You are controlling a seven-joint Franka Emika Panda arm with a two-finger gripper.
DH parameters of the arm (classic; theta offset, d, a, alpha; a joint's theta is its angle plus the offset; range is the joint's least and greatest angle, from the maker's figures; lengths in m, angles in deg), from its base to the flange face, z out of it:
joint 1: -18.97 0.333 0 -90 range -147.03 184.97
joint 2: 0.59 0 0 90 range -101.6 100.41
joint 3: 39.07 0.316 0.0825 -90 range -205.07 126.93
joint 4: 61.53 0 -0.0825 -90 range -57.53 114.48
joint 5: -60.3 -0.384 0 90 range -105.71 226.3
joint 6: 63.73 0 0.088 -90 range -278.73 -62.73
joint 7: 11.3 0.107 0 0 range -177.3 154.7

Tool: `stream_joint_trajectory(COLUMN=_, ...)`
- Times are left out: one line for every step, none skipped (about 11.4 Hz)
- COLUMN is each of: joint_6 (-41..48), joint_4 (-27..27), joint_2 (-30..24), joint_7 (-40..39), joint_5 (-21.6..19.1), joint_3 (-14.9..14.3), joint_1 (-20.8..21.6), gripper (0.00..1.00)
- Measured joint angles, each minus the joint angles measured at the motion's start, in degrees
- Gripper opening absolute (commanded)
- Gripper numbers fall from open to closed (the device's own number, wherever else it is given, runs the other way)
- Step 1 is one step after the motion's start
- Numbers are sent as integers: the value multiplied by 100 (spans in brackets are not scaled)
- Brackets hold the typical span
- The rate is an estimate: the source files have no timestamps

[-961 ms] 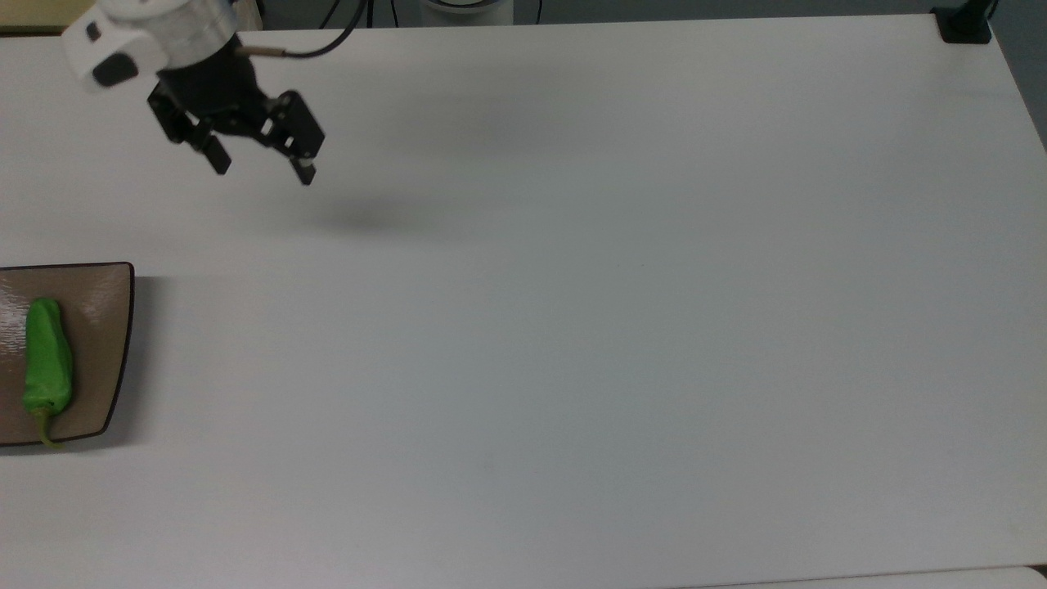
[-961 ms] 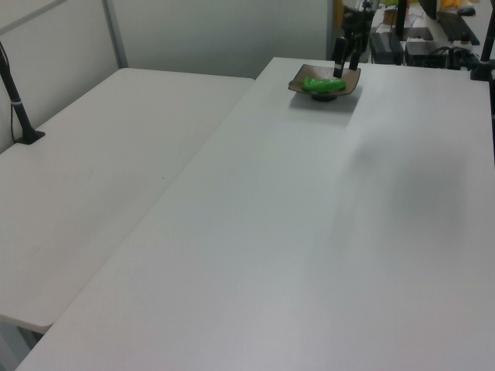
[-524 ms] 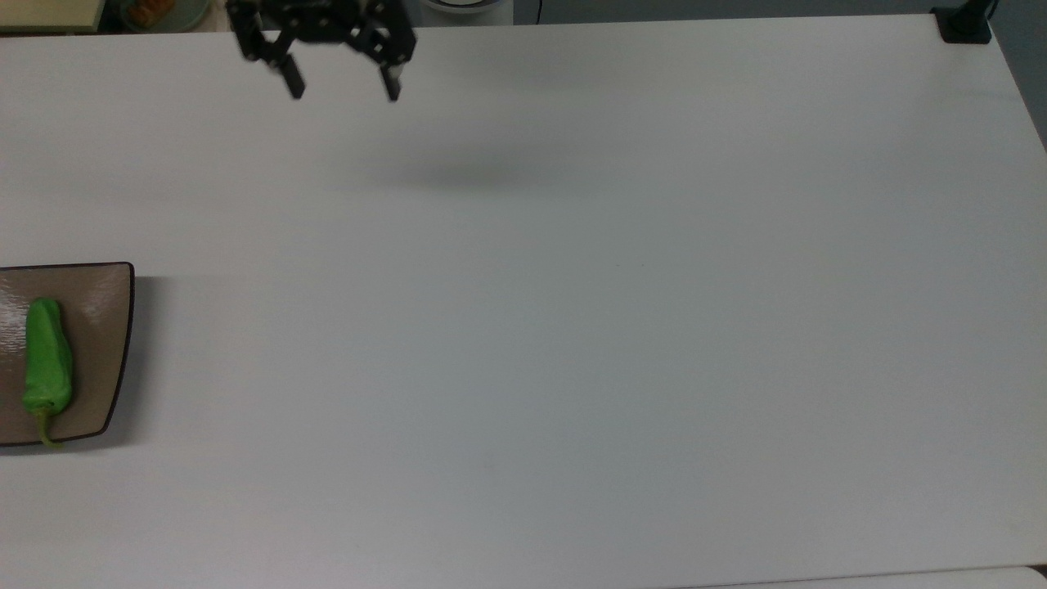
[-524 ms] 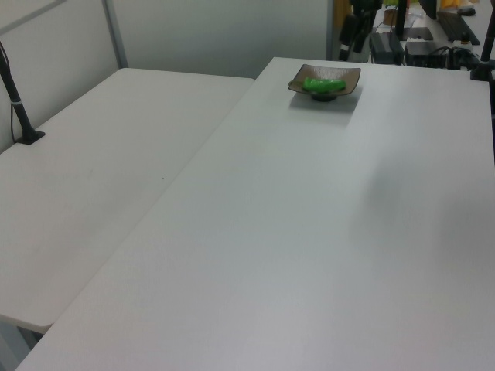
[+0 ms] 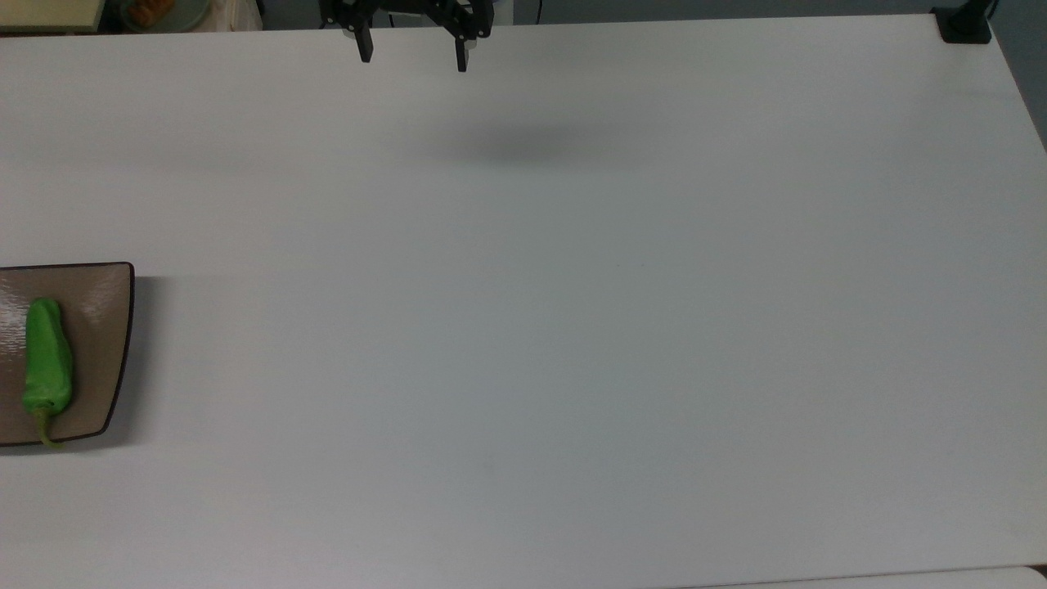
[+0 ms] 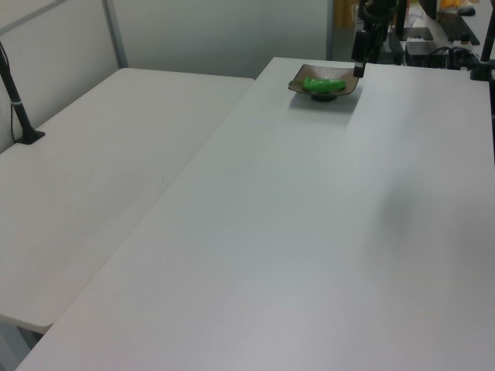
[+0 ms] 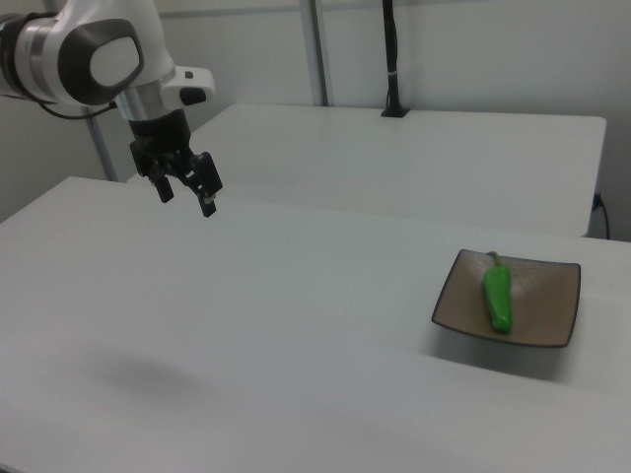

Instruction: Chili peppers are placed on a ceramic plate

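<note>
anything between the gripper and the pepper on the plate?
Nothing visible. The gripper hangs open above bare table, well apart from the ceramic plate. The chili pepper already lies on that plate, uncovered.

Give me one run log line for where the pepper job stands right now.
pepper: lying on ceramic plate | claw: open, empty, raised above table, apart from plate | placement: looks done

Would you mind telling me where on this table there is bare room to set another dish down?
Nearly all of the white table is bare: everything from the glossy tan-brown squarish plate at the top view's left edge across to the far right. The plate itself is partly taken by the bright green wrinkled pepper. The open black hand hangs over the top view's upper edge.
</note>
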Motion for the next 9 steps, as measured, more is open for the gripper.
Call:
stream_joint_trajectory(joint_6=0, joint_4=53, joint_2=-14, joint_7=0, joint_5=0, joint_3=-3, joint_1=0, gripper=100)
stream_joint_trajectory(joint_6=0, joint_4=95, joint_2=-36, joint_7=0, joint_5=0, joint_3=-3, joint_1=0, gripper=100)
stream_joint_trajectory(joint_6=-1, joint_4=110, joint_2=-59, joint_7=0, joint_5=-1, joint_3=-3, joint_1=0, gripper=100)
stream_joint_trajectory(joint_6=-1, joint_4=115, joint_2=-78, joint_7=0, joint_5=-1, joint_3=-3, joint_1=0, gripper=100)
stream_joint_trajectory(joint_6=-1, joint_4=118, joint_2=-85, joint_7=0, joint_5=-1, joint_3=-3, joint_1=0, gripper=100)
stream_joint_trajectory(joint_6=-1, joint_4=122, joint_2=-85, joint_7=0, joint_5=-1, joint_3=-3, joint_1=0, gripper=100)
stream_joint_trajectory(joint_6=-1, joint_4=134, joint_2=-85, joint_7=0, joint_5=0, joint_3=-3, joint_1=0, gripper=100)
stream_joint_trajectory(joint_6=6, joint_4=166, joint_2=-86, joint_7=-37, joint_5=1, joint_3=-3, joint_1=0, gripper=100)
stream_joint_trajectory(joint_6=61, joint_4=205, joint_2=-87, joint_7=-168, joint_5=1, joint_3=-3, joint_1=0, gripper=100)
